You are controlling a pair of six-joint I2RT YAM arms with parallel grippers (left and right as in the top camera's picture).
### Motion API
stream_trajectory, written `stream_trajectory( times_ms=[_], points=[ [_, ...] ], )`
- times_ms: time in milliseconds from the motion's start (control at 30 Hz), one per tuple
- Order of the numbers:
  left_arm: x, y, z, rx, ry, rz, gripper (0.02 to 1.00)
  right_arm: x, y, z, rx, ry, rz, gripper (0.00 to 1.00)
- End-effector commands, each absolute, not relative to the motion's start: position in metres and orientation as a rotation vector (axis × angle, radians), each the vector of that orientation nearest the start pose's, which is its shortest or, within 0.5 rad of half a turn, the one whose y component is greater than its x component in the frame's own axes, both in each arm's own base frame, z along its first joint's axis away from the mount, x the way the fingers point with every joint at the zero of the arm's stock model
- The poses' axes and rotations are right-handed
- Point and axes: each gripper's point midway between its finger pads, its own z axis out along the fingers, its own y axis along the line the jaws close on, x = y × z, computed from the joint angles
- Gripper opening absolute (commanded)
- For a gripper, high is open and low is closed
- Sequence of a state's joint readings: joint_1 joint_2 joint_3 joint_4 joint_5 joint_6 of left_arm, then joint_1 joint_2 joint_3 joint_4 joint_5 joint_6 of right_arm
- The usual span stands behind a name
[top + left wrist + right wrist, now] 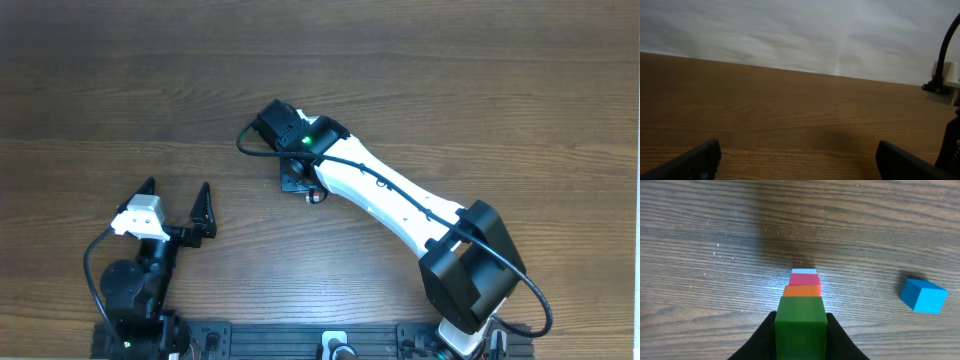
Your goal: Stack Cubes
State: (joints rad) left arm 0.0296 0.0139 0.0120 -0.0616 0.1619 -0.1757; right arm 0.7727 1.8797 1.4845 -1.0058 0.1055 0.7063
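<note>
- Two fingers of my right gripper [801, 336] are closed against opposite sides of the green cube [801, 322], holding it at the top of the stack [803, 282].
- Right under the green cube in the stack comes the orange cube [802, 290], then the red cube [804, 279], then the pale blue cube [804, 271] lowest, on the wooden table [700, 240].
- I cannot tell whether the green cube rests on the orange one or sits just above it.
- A darker blue cube [923, 295] lies alone on the table, off to one side of the stack, clearly apart and turned askew to it.
- Well apart from the stack, my left gripper [178, 190] is held high over the table, fingers spread wide, holding nothing.
</note>
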Motion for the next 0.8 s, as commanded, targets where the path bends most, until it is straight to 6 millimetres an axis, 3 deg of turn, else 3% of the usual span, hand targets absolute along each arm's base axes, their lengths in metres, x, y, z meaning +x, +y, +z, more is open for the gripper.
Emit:
stream_trajectory(
  times_ms=[33,300,367,433,533,700,800],
  points=[
    [0.245,-0.021,0.16,-0.027,1.635,-0.239,1.0,0.291,0.257,0.075,-0.087,2.969,0.034,0.364],
    [0.245,-0.021,0.16,-0.027,1.635,-0.239,0.998,0.291,0.257,0.075,-0.086,2.969,0.034,0.656],
    [0.245,-0.021,0.16,-0.027,1.636,-0.239,1.0,0.291,0.257,0.076,-0.086,2.969,0.035,0.871],
    [0.245,-0.021,0.16,-0.027,1.635,-0.239,1.0,0.293,0.257,0.078,-0.083,2.961,0.038,0.98],
    [0.245,-0.021,0.16,-0.027,1.635,-0.239,1.0,0.299,0.256,0.091,-0.073,2.933,0.058,0.993],
    [0.245,-0.021,0.16,-0.027,1.635,-0.239,1.0,0.317,0.245,0.132,-0.059,2.84,0.088,0.993],
    [0.245,-0.021,0.16,-0.027,1.635,-0.239,1.0,0.327,0.229,0.16,-0.038,2.795,0.115,0.993]
  ],
)
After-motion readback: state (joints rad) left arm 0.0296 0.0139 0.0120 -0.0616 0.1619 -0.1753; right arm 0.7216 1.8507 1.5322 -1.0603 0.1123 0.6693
